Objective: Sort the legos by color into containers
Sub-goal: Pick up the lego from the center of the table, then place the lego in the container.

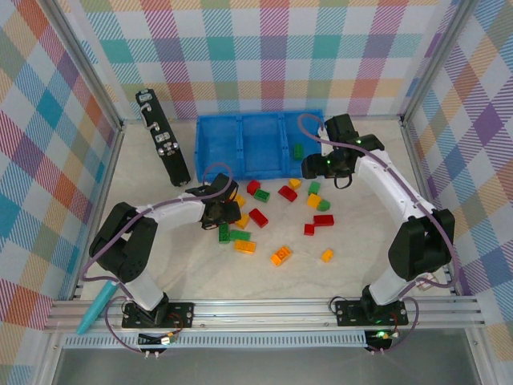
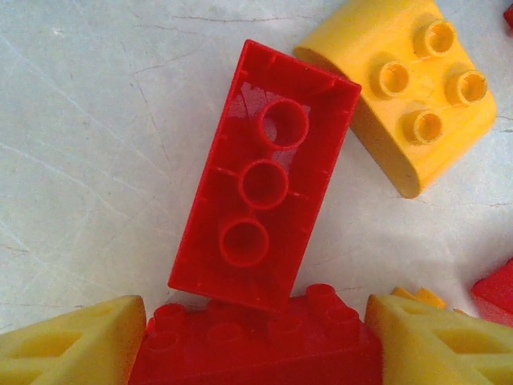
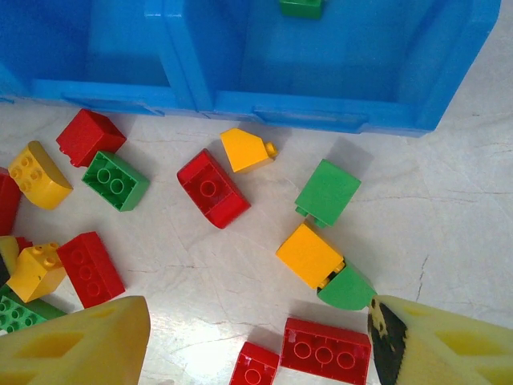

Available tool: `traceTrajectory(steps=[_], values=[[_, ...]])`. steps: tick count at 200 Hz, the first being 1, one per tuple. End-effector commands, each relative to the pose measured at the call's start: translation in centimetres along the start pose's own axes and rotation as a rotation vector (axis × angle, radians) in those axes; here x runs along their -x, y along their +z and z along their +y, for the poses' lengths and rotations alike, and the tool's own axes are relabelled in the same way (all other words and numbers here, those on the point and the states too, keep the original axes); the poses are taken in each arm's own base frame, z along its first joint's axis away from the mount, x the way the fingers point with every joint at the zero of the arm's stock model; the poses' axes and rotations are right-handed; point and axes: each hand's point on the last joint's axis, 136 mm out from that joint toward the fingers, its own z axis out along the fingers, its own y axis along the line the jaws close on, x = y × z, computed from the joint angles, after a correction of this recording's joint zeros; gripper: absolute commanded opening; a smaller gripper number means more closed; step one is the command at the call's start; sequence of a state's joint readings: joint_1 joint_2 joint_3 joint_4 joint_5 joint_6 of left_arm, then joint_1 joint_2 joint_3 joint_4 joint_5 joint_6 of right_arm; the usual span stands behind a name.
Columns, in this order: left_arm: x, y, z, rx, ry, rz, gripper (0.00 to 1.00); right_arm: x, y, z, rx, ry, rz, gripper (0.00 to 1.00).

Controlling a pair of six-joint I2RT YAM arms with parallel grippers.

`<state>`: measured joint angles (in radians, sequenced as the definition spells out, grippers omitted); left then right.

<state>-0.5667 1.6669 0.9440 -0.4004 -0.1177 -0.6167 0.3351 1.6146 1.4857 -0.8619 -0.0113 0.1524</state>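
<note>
treat small red studded plastic brick (image 2: pixel 240 353) as light, rigid, slick; pinch across flat side walls. located on white table (image 2: pixel 80 120), between jaws of left gripper (image 2: pixel 256 333); unable to tell whether clamped. note right gripper (image 3: pixel 260 321) spread, empty, near blue plastic bin (image 3: pixel 280 108).

Lab cell: plaid walls (image 1: pixel 272 48), aluminium frame (image 1: pixel 264 309)

Black panel (image 1: pixel 164 148), teal tool (image 1: pixel 96 310)

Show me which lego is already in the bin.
The green brick in the right-hand compartment of the blue bin; all the rest lie loose on the table.
</note>
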Motion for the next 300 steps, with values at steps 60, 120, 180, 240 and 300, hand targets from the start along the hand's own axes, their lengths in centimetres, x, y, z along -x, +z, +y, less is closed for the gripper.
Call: traceTrajectory(steps=[60, 120, 180, 240, 300], values=[[-4.2, -1.9, 5.3, 0.213, 0.096, 0.194, 0.59, -1.0, -0.7, -0.4, -0.031, -0.010, 0.012, 0.72], [4.0, -9.1, 1.5, 0.148, 0.139, -0.004, 0.59, -3.6, -0.2, -1.3, -0.044, 0.029, 0.048, 0.73], [12.9, -13.7, -1.2, 0.086, 0.170, -0.180, 0.60, -5.8, 1.4, -3.7, -0.053, 0.126, 0.077, 0.73], [19.9, -12.2, -2.1, 0.051, 0.121, -0.281, 0.60, -6.6, 3.6, -4.9, 0.000, 0.302, 0.114, 0.73], [23.4, -5.8, -3.1, 0.044, 0.112, -0.238, 0.60, -7.2, 5.6, -5.7, 0.011, 0.401, 0.136, 0.72]])
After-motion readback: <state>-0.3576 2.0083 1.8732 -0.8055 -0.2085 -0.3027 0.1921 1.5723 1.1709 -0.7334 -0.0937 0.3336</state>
